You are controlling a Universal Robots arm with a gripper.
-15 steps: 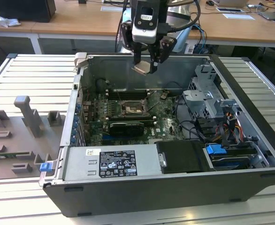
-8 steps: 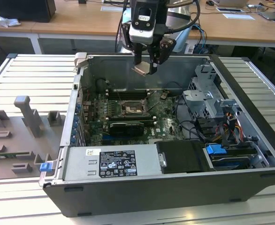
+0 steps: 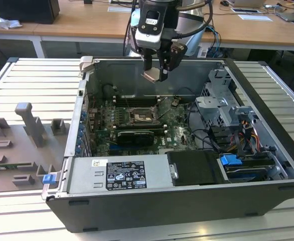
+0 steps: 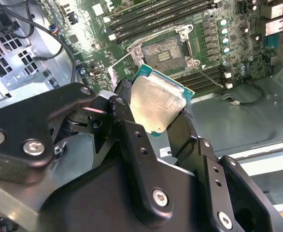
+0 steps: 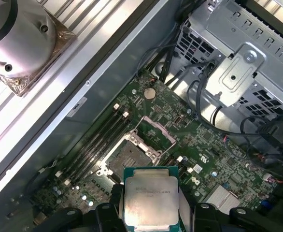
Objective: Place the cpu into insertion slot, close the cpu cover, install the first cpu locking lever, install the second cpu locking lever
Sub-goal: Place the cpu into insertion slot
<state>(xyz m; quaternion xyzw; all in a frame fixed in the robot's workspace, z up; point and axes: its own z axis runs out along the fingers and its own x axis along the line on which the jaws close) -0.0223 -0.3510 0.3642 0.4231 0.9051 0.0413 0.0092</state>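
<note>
1. The black two-finger gripper point(image 3: 155, 75) hangs over the open dark-grey computer case point(image 3: 137, 213). Its fingers point(image 4: 132, 140) are clamped on opposite edges of the cpu point(image 4: 156, 104), a thin square chip with a silvery-grey metal face.
2. Being square, the cpu has no long axis. It is held roughly flat, its metal face up and its underside towards the green circuit board point(image 5: 199, 145).
3. Farther down, well apart from the chip, the insertion slot point(image 5: 132, 157), a dark square with a silvery rim, lies bare. The dull-silver frame of the cpu cover point(image 5: 154, 131) is swung open beside it.
4. Done well, this step likely means keeping the chip level, squaring its edges to the rim, then lowering it straight, without sliding.
</note>
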